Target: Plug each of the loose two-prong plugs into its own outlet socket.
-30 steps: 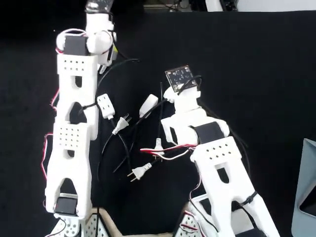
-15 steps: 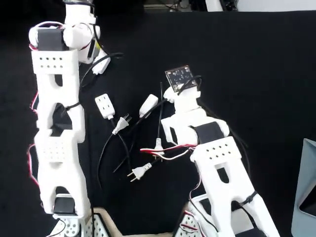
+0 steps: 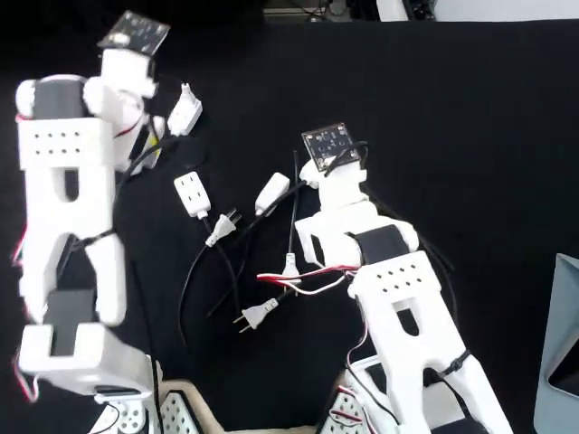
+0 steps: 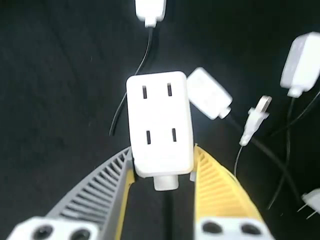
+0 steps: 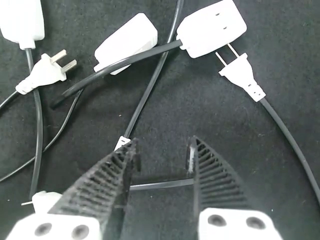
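My left gripper (image 4: pixel 162 156) is shut on a white outlet socket (image 4: pixel 159 127), gripping its cable end; it has two pairs of slots facing the camera. In the high view this socket (image 3: pixel 185 110) is held at the back left. A second socket (image 3: pixel 192 193) lies on the black table with a two-prong plug (image 3: pixel 222 226) just below it. Another plug (image 3: pixel 258 314) lies nearer the front. My right gripper (image 5: pixel 162 150) hangs open over a black cable (image 5: pixel 155 185), apart from a socket (image 5: pixel 212 27) and the plug (image 5: pixel 240 72) beside it.
A white block (image 3: pixel 271 193) on a black cable lies beside the right arm (image 3: pixel 362 244). Black cables cross the middle of the table. A third plug (image 5: pixel 45 72) lies off to one side. A grey bin (image 3: pixel 561 353) stands at the right edge.
The left arm has swung to the left and turned its wrist, carrying the white socket with it. The right arm and the loose plugs have stayed put.
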